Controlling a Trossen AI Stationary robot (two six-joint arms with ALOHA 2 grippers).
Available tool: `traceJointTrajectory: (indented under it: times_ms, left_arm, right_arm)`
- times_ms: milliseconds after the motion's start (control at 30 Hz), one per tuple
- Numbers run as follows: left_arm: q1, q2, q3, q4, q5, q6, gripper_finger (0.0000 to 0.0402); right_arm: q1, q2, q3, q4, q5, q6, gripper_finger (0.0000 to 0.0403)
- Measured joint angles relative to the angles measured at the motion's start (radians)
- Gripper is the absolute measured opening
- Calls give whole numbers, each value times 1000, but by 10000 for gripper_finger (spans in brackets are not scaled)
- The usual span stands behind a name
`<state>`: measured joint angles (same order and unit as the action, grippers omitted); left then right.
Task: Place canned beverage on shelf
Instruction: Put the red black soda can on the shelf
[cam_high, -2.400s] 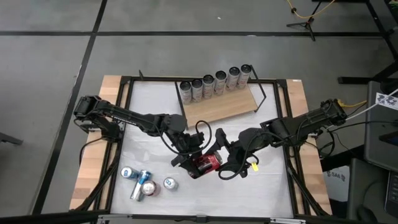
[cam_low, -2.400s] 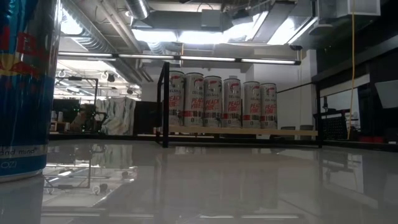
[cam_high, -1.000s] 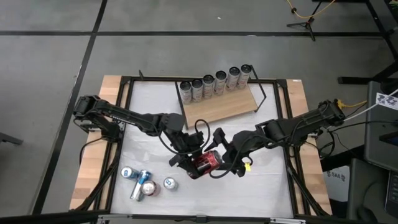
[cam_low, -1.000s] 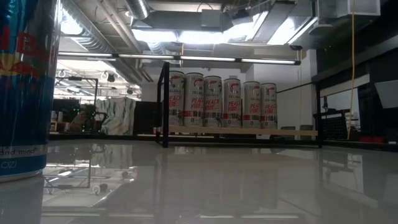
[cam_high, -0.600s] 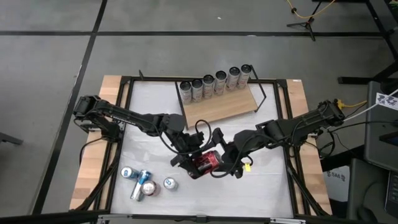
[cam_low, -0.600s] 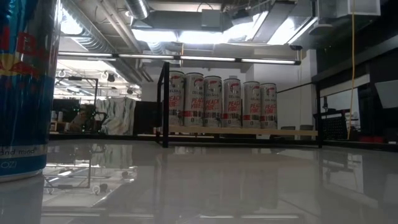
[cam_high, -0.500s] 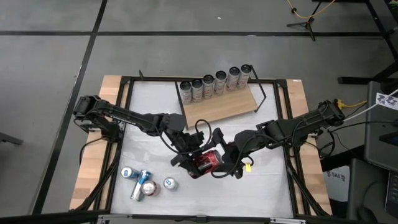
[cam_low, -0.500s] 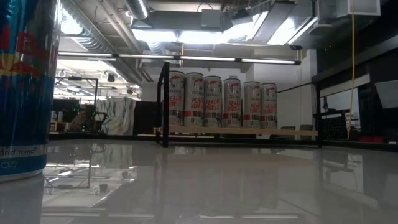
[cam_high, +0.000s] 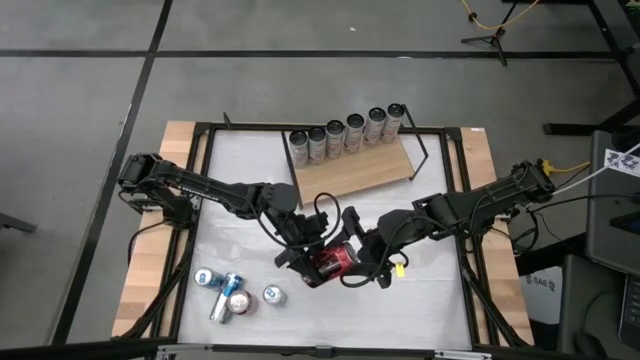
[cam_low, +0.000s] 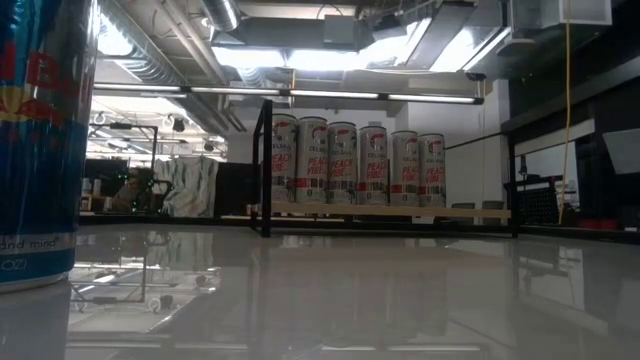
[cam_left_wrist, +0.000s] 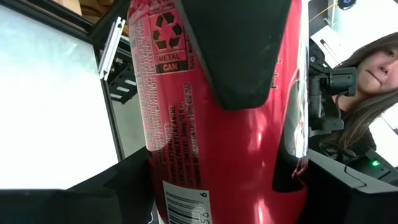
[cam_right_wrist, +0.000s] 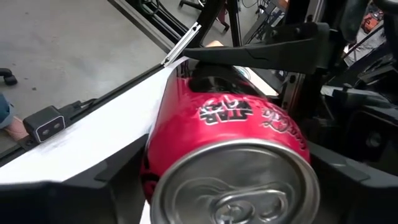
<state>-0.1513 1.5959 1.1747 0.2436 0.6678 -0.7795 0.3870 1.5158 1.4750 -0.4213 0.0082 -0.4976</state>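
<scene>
The red can lies sideways above the table, gripped across its body by the left gripper, whose jaws are closed on it; the right gripper has its fingers straddling the can's top end, though I cannot tell whether they have closed on it. If the left lets go before the right has a firm hold, the can would likely drop and roll. The shelf lies toward 12 o'clock.

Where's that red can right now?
From above, the red can is mid-table, between the left tool and right tool, just in front of the shelf.
</scene>
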Motion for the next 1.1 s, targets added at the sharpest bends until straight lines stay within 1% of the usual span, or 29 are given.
traceJointTrajectory:
  times_ms: [67,133,200,300,400,567,700,933,1100]
  left_arm:
    - [0,0,0,0,1,0,290]
    - [0,0,0,0,1,0,298]
    - [0,0,0,0,-2,1,310]
    - [0,0,0,-7,-21,4,328]
    - [2,0,0,-9,-41,-1,339]
    - [1,0,0,-13,-62,-31,340]
    - [5,0,0,-31,-57,-31,339]
    - [30,2,-2,-46,-40,-38,339]
    - [63,2,-2,-131,-25,-49,339]
  right_arm:
    - [0,0,0,0,0,0,299]
    - [0,0,0,0,0,0,292]
    - [0,0,0,0,0,1,292]
    - [0,0,0,-4,0,1,303]
    - [0,0,0,-9,-1,4,307]
    - [0,0,0,-7,-1,4,295]
    - [0,0,0,-24,-2,6,296]
    - [-3,-2,3,-100,12,101,296]
    - [-2,-3,2,-147,11,109,296]
